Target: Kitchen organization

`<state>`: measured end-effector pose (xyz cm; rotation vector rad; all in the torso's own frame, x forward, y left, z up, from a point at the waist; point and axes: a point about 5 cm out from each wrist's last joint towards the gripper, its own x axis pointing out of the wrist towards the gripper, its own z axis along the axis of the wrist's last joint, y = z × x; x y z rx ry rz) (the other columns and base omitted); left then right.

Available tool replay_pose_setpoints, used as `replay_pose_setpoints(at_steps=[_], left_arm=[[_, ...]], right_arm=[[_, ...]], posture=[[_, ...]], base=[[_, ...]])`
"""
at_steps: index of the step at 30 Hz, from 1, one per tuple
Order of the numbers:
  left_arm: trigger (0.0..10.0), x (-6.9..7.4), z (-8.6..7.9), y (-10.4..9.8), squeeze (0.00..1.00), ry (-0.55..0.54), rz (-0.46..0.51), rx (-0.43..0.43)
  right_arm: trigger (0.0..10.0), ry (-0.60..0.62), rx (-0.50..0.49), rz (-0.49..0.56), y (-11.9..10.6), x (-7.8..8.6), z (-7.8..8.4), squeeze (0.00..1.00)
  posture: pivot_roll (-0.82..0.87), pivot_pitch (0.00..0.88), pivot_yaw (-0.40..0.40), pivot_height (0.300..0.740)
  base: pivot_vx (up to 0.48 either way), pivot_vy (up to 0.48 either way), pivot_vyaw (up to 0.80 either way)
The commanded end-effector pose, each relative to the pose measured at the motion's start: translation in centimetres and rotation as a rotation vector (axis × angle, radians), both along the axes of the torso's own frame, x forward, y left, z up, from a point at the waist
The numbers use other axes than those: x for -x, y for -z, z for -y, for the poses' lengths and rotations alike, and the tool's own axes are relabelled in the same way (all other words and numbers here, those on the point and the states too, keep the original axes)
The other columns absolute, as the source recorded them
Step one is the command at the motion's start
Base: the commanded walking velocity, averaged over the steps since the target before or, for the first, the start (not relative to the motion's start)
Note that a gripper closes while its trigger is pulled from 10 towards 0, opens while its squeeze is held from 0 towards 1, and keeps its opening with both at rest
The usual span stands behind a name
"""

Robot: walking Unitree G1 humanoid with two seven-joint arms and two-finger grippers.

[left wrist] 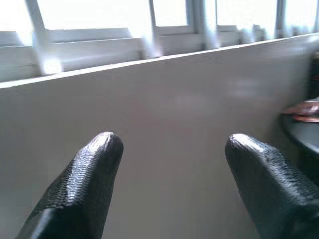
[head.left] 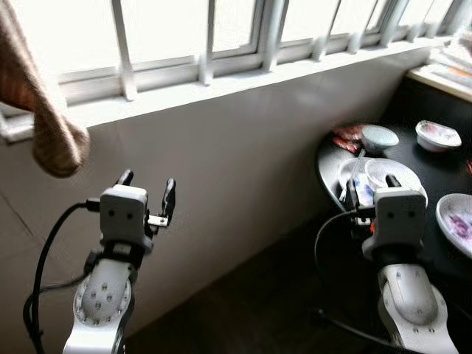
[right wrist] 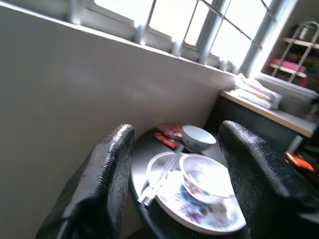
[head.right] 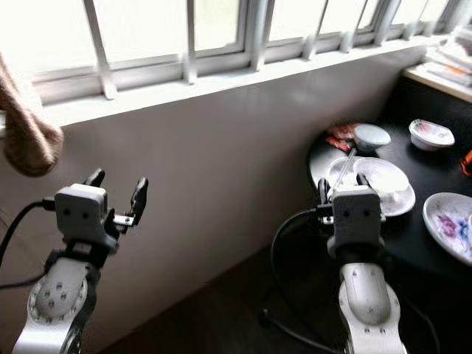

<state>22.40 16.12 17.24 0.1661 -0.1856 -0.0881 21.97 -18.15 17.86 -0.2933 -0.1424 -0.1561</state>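
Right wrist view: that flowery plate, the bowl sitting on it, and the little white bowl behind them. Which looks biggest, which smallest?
As they look in the right wrist view:
1. The flowery plate, widest.
2. The bowl on it.
3. The little white bowl, smallest, though it sits farther from the camera, so its true size against the other bowl is unsure.

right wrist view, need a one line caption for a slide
Open right gripper faces a bowl on a floral plate with chopsticks at a dark table's edge.

Barred window [head.left: 221,29], brown cloth [head.left: 40,118] hanging.
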Motion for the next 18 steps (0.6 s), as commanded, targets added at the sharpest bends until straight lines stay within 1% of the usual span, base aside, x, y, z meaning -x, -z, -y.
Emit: replay_pose_setpoints(at_steps=[1,5,9,18], left_arm=[[10.0,0.14,-0.38,-0.15,0.0,-0.006,0.002,-0.016],[10.0,0.13,-0.44,-0.1,0.0,-0.007,0.0,-0.018],[10.0,0.07,-0.64,0.16,0.0,-0.005,-0.011,-0.018],[10.0,0.02,-0.41,0.41,0.0,0.01,-0.022,-0.019]], right_arm=[[10.0,0.01,-0.001,0.011,-0.26,-0.01,-0.11,0.0],[10.0,0.01,-0.004,0.013,-0.27,-0.04,-0.16,0.0],[10.0,0.021,-0.006,0.019,-0.38,-0.11,-0.25,0.0],[10.0,0.039,0.0,0.028,-0.56,-0.13,-0.04,0.0]], posture=[[0.08,0.0,-0.052,0.74],[0.08,0.0,-0.05,0.74],[0.05,0.0,-0.031,0.74],[0.04,0.0,-0.018,0.74]], base=[[0.0,0.0,-0.8],[0.0,0.0,-0.8],[0.0,0.0,-0.8],[0.0,0.0,-0.8]])
